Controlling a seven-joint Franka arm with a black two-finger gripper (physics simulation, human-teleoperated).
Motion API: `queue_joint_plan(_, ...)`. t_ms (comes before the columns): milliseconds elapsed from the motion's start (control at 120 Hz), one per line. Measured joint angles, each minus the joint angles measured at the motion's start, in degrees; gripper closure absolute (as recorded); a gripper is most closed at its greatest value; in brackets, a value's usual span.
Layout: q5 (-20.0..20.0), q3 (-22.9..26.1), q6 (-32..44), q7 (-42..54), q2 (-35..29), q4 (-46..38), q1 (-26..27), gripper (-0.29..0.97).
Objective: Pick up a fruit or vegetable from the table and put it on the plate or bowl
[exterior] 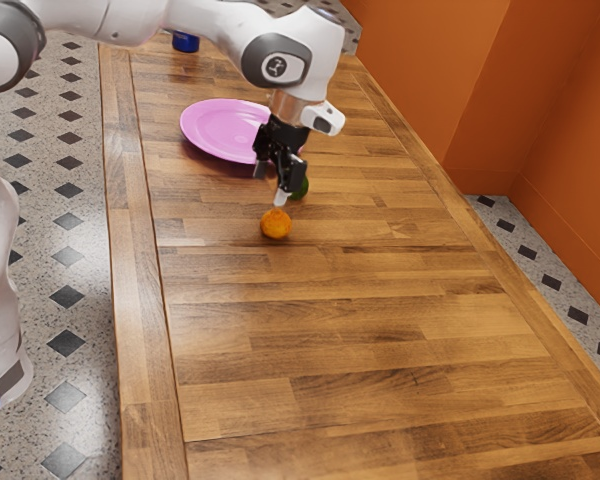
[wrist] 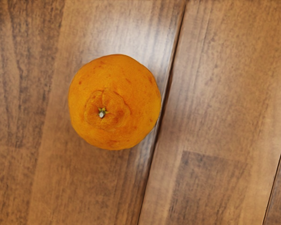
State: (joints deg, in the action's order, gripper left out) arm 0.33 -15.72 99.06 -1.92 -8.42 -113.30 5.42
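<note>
The gripper is hovering just above the orange, which is sitting on the tabletop near the pink plate. The gripper is spread open.

A home-like room — long plank table, diamond-tiled floor, orange walls, pink plate.

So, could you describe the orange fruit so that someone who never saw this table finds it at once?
On the long wooden table, find the pink plate near the far end. Just in front of it the gripper hangs above a round fruit on the boards. Its small neighbour is green; this one is bright orange, stem end up.
</note>
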Motion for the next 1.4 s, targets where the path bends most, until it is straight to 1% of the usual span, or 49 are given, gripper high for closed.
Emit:
queue_joint_plan(233, 0.0, -1.7, 1.2, -0.2, 1.1, -0.9, 0.1, 0.0)
queue_joint_plan(567, -0.5, -1.8, 3.5, -0.3, 4.1, -1.0, 0.9, 0.0)
queue_joint_plan(867, -1.3, -1.9, 5.1, -0.2, 7.6, -0.7, 0.2, 0.0)
queue_joint_plan(1400, -2.7, -1.9, 6.7, -0.2, 10.5, -0.8, 0.9, 0.0)
